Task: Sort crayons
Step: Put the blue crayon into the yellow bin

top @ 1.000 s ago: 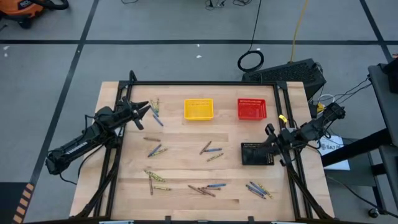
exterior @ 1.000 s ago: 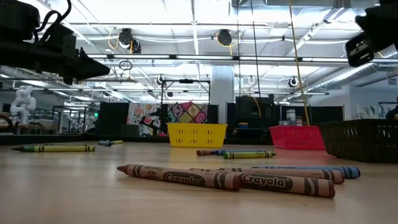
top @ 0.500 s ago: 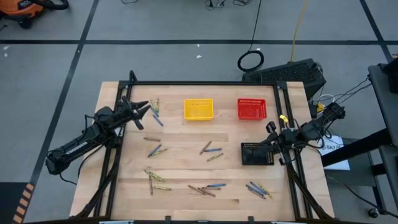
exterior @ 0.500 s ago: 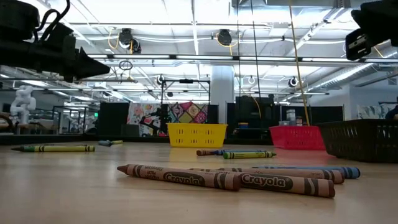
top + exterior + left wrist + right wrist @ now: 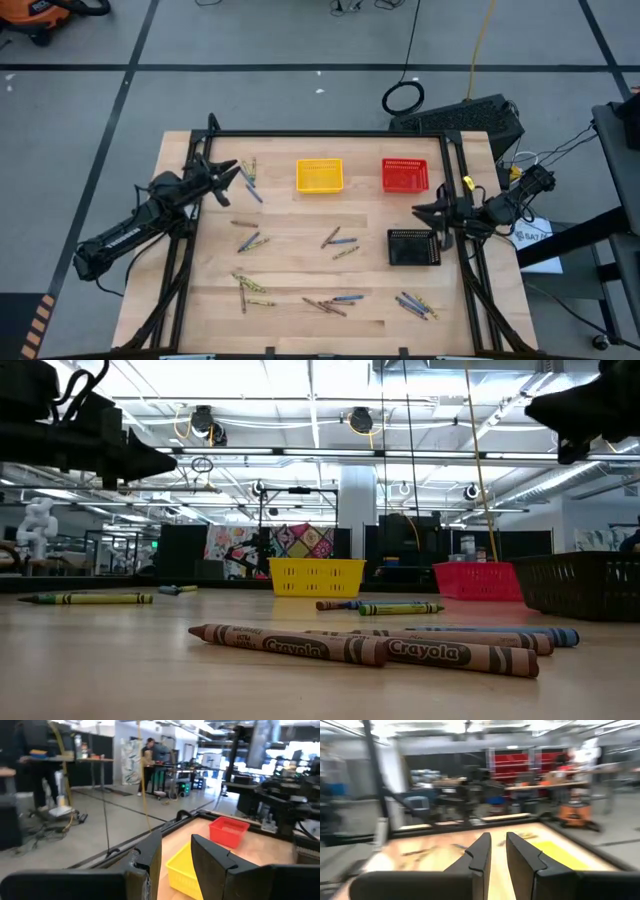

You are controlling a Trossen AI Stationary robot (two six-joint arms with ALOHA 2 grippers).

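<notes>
On a wooden table (image 5: 300, 215), crayons (image 5: 338, 240) lie scattered in small clusters across the middle and near edge, none of them in the yellow basket (image 5: 319, 175), red basket (image 5: 404, 175) or black basket (image 5: 413, 247). The left gripper (image 5: 232, 172) hangs above the far left corner beside a few crayons, fingers parted and empty. The right gripper (image 5: 420, 211) hovers just beyond the black basket, fingers a narrow gap apart, holding nothing.

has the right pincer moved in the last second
Yes. In the high view the right pincer has swung from over the black basket toward the red basket.
</notes>
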